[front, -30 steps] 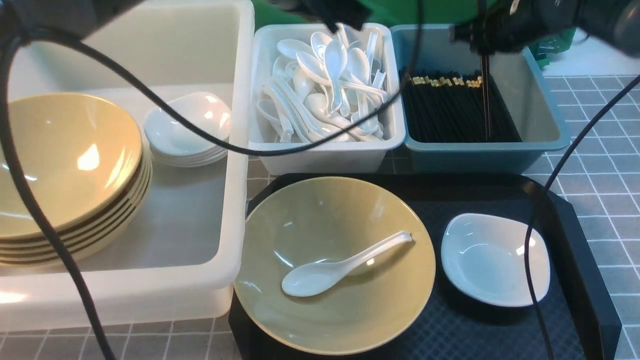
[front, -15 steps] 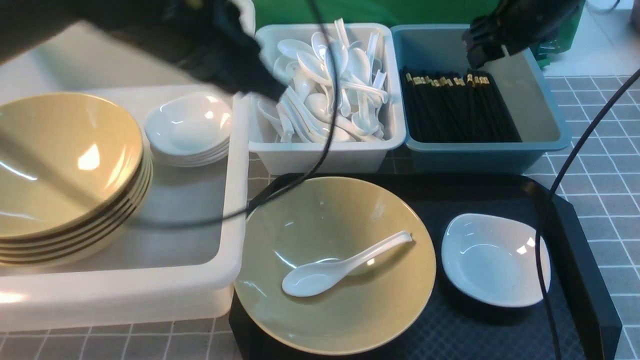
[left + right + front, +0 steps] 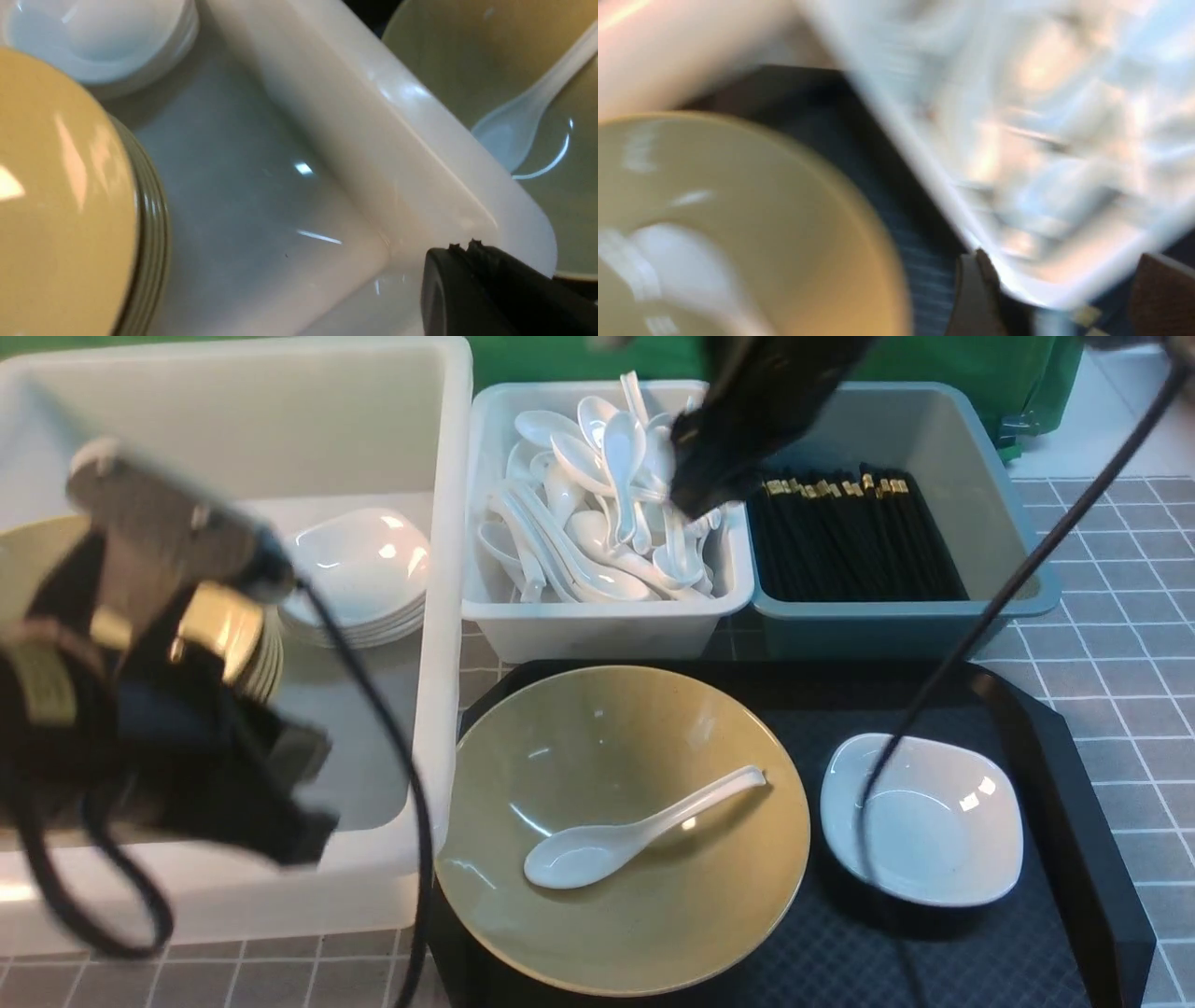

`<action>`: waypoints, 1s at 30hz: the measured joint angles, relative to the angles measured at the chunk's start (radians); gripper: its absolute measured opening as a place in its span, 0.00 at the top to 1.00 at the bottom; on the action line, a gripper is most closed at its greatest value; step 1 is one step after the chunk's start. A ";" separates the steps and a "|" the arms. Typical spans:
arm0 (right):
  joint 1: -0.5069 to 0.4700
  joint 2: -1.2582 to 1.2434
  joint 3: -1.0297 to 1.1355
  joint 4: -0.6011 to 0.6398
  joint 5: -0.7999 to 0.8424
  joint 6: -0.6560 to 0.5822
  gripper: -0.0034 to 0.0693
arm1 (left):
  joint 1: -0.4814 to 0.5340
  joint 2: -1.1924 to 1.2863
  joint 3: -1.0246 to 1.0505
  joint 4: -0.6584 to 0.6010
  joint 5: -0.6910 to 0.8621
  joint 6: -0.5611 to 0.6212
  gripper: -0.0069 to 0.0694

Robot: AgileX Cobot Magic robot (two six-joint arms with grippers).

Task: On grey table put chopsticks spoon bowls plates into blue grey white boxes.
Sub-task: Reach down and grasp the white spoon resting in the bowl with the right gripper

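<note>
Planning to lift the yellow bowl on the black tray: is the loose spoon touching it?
Touching. The front view shows the spoon lying inside the bowl, its scoop resting on the bowl's inner surface with no gap. The left wrist view agrees.

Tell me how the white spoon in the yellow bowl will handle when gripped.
The glossy white soup spoon looks glazed, so probably slippery. It looks rigid, perhaps chippable. Lying on the shallow olive-yellow bowl's curved inside, it may slide or pivot if pushed.
</note>
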 joint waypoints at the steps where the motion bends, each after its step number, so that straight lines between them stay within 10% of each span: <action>1: 0.025 -0.012 0.029 0.001 -0.001 -0.013 0.34 | 0.000 -0.010 0.012 -0.005 0.000 0.000 0.92; 12: 0.153 -0.102 0.514 -0.021 -0.008 -0.375 0.34 | 0.000 -0.034 0.067 -0.071 -0.093 0.054 0.92; 23: 0.145 0.005 0.547 -0.078 -0.135 -0.502 0.36 | 0.000 -0.034 0.067 -0.188 -0.116 0.174 0.92; 30: 0.145 0.024 0.523 -0.131 -0.118 -0.498 0.71 | 0.000 -0.019 0.064 -0.190 -0.140 0.157 0.92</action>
